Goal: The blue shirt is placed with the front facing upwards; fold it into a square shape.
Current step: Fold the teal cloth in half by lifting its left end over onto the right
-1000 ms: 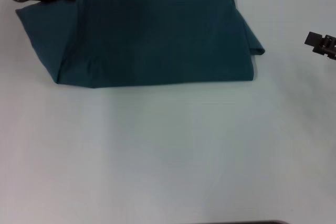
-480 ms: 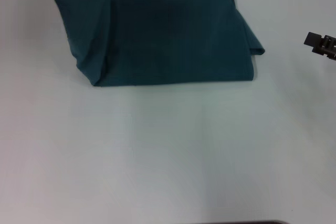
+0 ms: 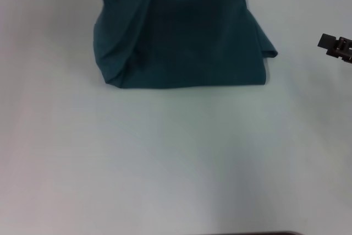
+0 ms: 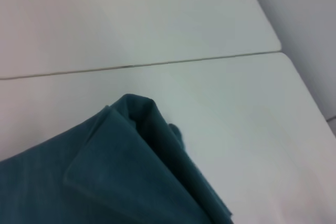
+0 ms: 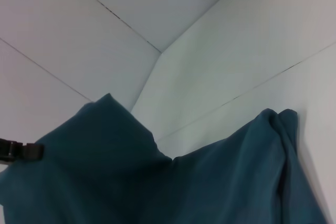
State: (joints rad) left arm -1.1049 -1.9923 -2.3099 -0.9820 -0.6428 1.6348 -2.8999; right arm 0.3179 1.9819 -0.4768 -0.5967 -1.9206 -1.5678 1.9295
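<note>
No lettering, brand or label can be read anywhere on the blue shirt [image 3: 192, 42]; only plain dark teal cloth faces up.

In the head view the blue shirt lies on the white desk [image 3: 176, 158] toward the far side, at about twelve o'clock from the centre of the view. It is folded into a wide band of several layers, with its near edge running straight across. Its left end is lifted off the desk and rises in a loose, curling column that runs out of the top of the view at about eleven o'clock. Its right end lies flat, with a small pointed flap sticking out at three o'clock and a bunched corner at the far right.

The right hand [image 3: 335, 47] sits at the right edge of the head view, at three o'clock from the shirt and well apart from it, holding nothing; whether its fingers are apart or together I cannot tell. The left hand [image 5: 21, 150] shows only in the right wrist view, as a black part at the edge of the raised cloth; it is clamped on the cloth.

The left wrist view shows a folded corner of the shirt lying on the desk, layers stacked, beside a thin seam line in the surface.
</note>
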